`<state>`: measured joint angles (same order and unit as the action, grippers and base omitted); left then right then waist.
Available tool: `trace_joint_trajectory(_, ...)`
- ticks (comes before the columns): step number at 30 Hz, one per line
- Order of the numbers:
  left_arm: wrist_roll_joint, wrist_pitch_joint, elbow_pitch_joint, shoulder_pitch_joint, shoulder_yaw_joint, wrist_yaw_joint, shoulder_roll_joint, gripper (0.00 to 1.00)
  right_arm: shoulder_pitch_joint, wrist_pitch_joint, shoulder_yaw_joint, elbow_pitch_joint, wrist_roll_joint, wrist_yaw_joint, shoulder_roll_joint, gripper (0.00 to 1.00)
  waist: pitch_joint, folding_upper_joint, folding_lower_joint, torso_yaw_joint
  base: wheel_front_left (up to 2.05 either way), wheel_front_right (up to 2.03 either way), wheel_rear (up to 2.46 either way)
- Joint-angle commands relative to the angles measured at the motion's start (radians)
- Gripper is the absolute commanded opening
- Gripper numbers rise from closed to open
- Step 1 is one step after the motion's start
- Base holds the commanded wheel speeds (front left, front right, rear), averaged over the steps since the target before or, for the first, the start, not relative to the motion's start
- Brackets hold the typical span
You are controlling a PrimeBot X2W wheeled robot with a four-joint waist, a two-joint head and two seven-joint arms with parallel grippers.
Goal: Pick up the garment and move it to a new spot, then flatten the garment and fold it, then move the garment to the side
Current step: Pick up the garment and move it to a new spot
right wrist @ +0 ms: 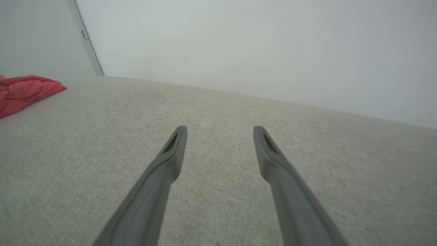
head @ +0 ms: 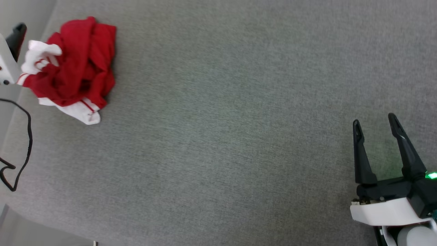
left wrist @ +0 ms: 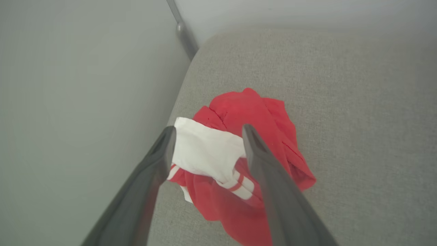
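- My left jaws are spread, pinching nothing; the crumpled garment lies below and beyond their tips, white sleeve uppermost.
- My right jaws are spread too, over the grey surface, with the garment well off to their left.
- I judge nothing is done yet: pick-up, move, flattening and folding remain.

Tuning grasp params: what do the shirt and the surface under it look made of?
Garment: soft thin knit, probably cotton jersey, matte; it crumples into loose folds. Surface: grey woven upholstery-like fabric, matte, fine weave texture visible in the wrist views.
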<state>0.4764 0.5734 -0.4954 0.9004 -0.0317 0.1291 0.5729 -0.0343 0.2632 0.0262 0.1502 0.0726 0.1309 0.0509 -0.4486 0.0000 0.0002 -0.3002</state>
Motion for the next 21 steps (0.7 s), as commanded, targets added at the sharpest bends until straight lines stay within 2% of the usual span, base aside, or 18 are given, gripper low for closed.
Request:
trace_joint_trajectory(1, 0.048, 0.081, -0.018, 0.012, -0.028, -0.001, 0.024, 1.0, -0.026, 0.002, -0.002, 0.008, 0.012, 0.0, -0.001, 1.0, -0.059, 0.0, -0.0002, 0.038, 0.0, 0.0, 0.0)
trace_joint_trajectory(6, 0.173, 0.262, -0.032, 0.004, -0.106, -0.001, 0.086, 1.0, -0.062, 0.002, -0.005, 0.029, 0.029, 0.0, -0.001, 1.0, -0.129, 0.0, -0.0002, 0.074, 0.0, 0.0, 0.0)
trace_joint_trajectory(10, 0.234, 0.349, -0.077, -0.017, -0.136, -0.001, 0.109, 1.0, -0.081, 0.002, -0.003, 0.041, 0.045, 0.0, -0.001, 1.0, -0.174, 0.0, -0.0002, 0.093, 0.0, 0.0, 0.0)
trace_joint_trajectory(14, 0.261, 0.385, -0.138, -0.022, -0.161, -0.001, 0.084, 1.0, -0.095, 0.002, -0.004, 0.048, 0.055, 0.0, -0.001, 1.0, -0.205, 0.0, -0.0002, 0.103, 0.0, 0.0, 0.0)
trace_joint_trajectory(20, 0.283, 0.362, -0.181, -0.031, -0.237, 0.0, 0.048, 1.0, -0.089, 0.001, 0.0, 0.033, 0.062, 0.0, -0.001, 1.0, -0.215, 0.0, -0.0002, 0.099, 0.0, 0.0, 0.0)
trace_joint_trajectory(21, 0.289, 0.361, -0.183, -0.029, -0.249, 0.0, 0.051, 0.0, -0.088, 0.001, 0.001, 0.029, 0.062, 0.0, -0.001, 1.0, -0.21, 0.0, -0.0002, 0.098, 0.0, 0.0, 0.0)
